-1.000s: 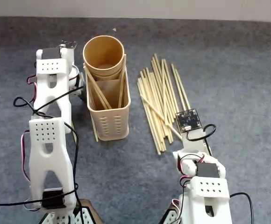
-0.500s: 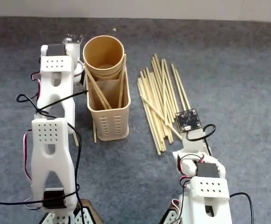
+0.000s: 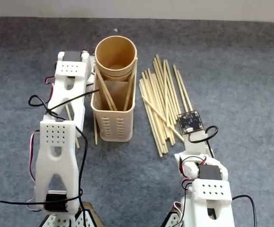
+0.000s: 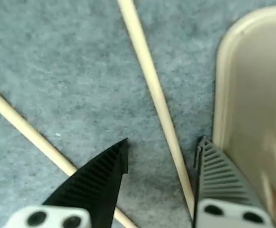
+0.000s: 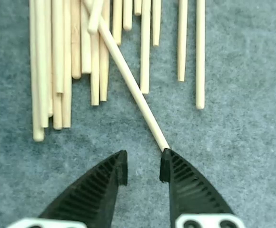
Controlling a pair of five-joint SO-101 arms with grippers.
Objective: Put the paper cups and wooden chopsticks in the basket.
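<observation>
Your left arm [image 3: 61,137] is extended alongside the basket [image 3: 112,120], with the left gripper [image 4: 162,145] spread astride one chopstick [image 4: 152,90]. Your right gripper [image 5: 142,164], jaws parted, faces the chopstick pile [image 3: 163,106] at the middle of the carpet [image 3: 250,71].

No readable text — no labels, no numbers.

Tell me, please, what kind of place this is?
Probably a robotics test bench: a grey felt-like mat, the left arm and right arm side by side, and a basket holding paper cups beside loose chopsticks.
</observation>
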